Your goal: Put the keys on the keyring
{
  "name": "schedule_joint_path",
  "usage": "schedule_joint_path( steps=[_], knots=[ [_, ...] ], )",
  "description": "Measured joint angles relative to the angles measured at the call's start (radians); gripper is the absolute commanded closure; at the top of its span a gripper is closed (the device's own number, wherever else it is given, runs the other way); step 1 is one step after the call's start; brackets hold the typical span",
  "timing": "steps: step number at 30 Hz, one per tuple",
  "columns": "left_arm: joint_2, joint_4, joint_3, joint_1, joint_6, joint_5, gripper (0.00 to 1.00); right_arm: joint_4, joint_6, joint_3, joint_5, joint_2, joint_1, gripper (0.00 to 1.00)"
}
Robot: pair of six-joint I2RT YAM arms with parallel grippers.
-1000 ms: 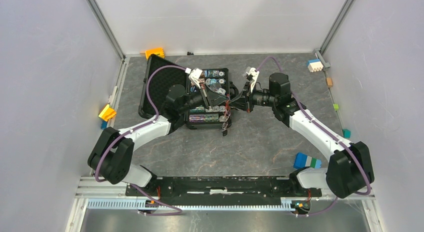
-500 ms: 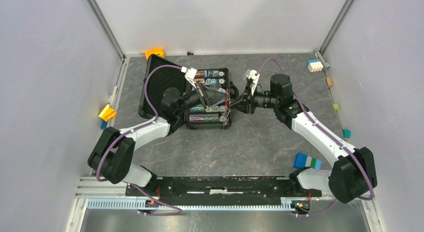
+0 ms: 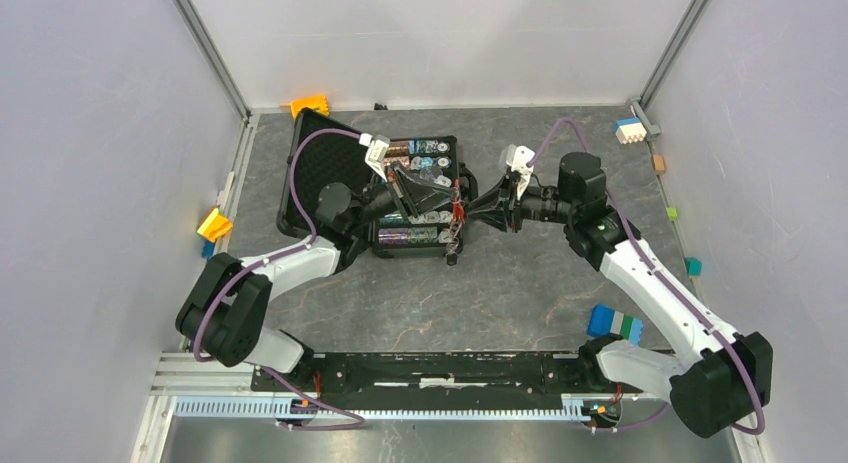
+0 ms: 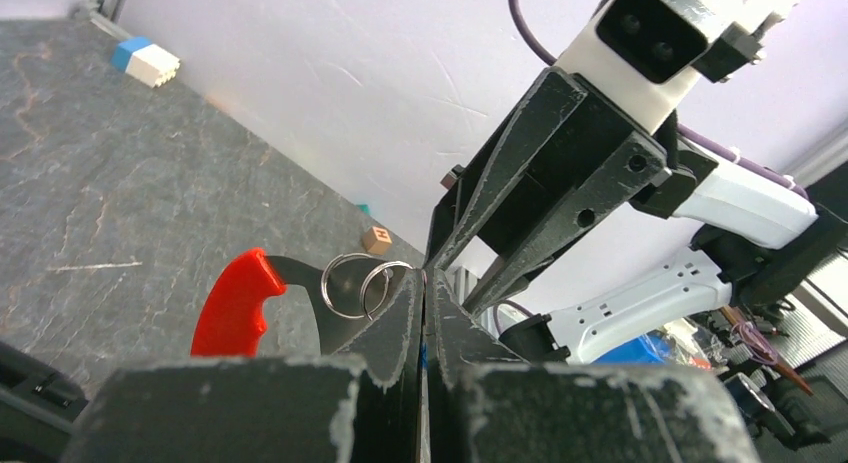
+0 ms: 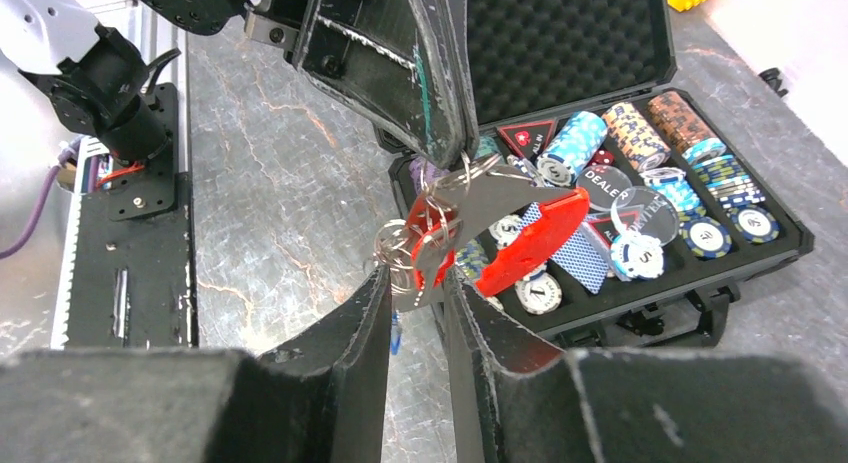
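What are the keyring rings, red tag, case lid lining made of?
Keyring rings: thin silvery wire with bright glints, likely metal. Red tag: uniform smooth red, rounded edges, probably plastic. Case lid lining: matte black, bumpy egg-crate texture, looks like foam.

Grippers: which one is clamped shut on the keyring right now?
The left gripper: its jaws are pressed together on the keyring. The right gripper, facing it, has its jaws parted, with the keyring just in front of them.
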Motion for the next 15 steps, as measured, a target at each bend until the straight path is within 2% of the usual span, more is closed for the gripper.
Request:
schedule_joint_path(
  steps=[9,15],
  knots=[
    [-0.007,0.161,-0.024,0.0,-0.003,0.088,0.98,-0.07,-0.14,0.02,-0.009,-0.03,-0.003,0.7],
    [-0.024,0.218,-0.031,-0.009,0.0,0.145,0.98,-0.085,-0.181,0.066,-0.118,-0.03,-0.003,0.67]
  ],
)
